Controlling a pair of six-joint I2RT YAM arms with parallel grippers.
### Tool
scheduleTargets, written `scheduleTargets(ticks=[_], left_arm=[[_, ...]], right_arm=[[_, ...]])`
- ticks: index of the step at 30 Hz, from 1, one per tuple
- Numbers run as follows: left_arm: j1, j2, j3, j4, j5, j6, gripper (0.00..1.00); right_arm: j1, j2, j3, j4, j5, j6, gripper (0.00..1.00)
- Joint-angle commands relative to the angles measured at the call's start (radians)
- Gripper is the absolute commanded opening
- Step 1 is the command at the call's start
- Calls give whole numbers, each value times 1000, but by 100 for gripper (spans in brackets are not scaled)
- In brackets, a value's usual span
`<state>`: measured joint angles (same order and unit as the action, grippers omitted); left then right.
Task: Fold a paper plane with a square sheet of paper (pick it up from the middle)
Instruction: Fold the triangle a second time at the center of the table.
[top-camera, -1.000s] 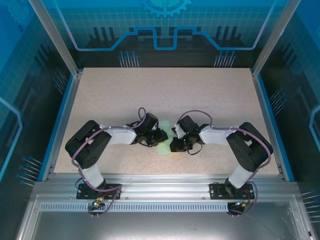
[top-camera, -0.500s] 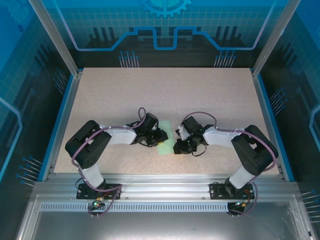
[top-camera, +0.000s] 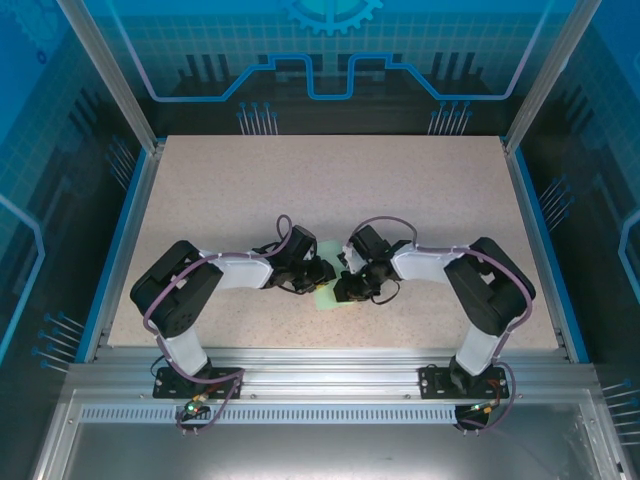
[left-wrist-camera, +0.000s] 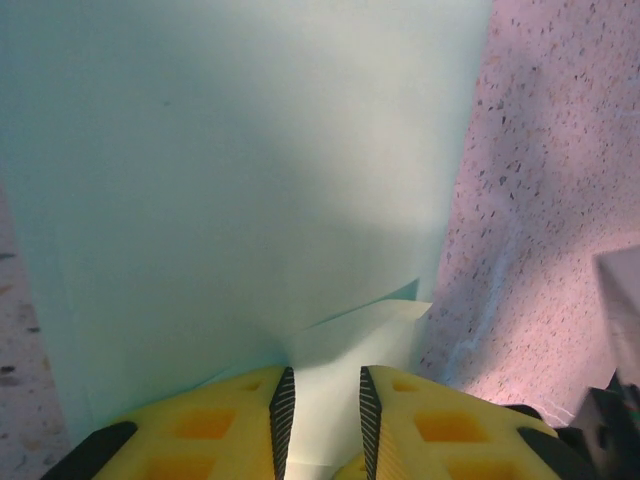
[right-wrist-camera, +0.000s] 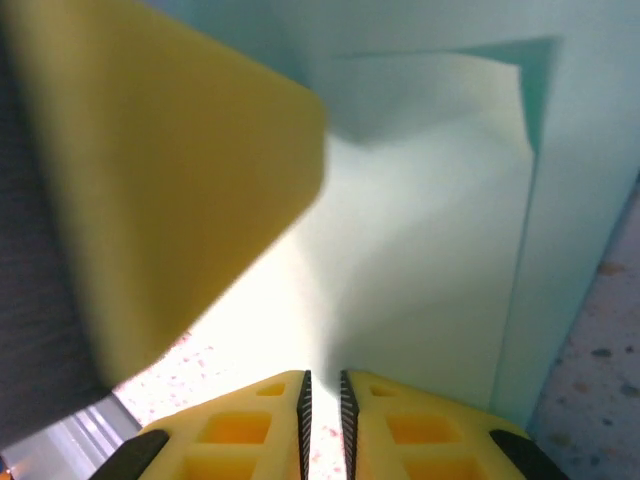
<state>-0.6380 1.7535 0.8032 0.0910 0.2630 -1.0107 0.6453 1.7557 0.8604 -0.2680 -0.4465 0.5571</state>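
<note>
We see the speckled table (top-camera: 420, 200), and low in the middle of the top view the pale mint-green sheet of paper (top-camera: 323, 296) (left-wrist-camera: 230, 180) (right-wrist-camera: 420, 230) lies on it, one flap folded over. The left gripper (top-camera: 320, 272) (left-wrist-camera: 322, 400) sits over the sheet's edge at the bottom of its wrist view, jaws narrowly parted with paper showing in the gap. The right gripper (top-camera: 343, 289) (right-wrist-camera: 322, 392) stands just beside it over the same sheet, jaws almost pressed together, only a thin slit left.
</note>
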Motion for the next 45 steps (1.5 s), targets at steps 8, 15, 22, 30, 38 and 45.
scheduleTargets(ticks=[8, 15, 22, 30, 38, 45], left_arm=[[3, 4, -15, -59, -45, 23, 29], [3, -3, -19, -55, -44, 22, 29], [3, -9, -22, -55, -42, 23, 29], [4, -13, -27, -55, -45, 24, 29], [3, -7, -21, -55, -43, 21, 29], [4, -7, -22, -63, -44, 26, 29]], right_arm=[[-17, 12, -122, 20, 4, -5, 18], [-21, -30, -134, -5, 12, -12, 18], [-21, -68, -122, -29, 5, -17, 18], [2, -75, -23, -54, -46, -50, 19], [-1, 18, 67, -102, -50, -114, 20], [-16, 72, 25, -60, 0, -89, 19]])
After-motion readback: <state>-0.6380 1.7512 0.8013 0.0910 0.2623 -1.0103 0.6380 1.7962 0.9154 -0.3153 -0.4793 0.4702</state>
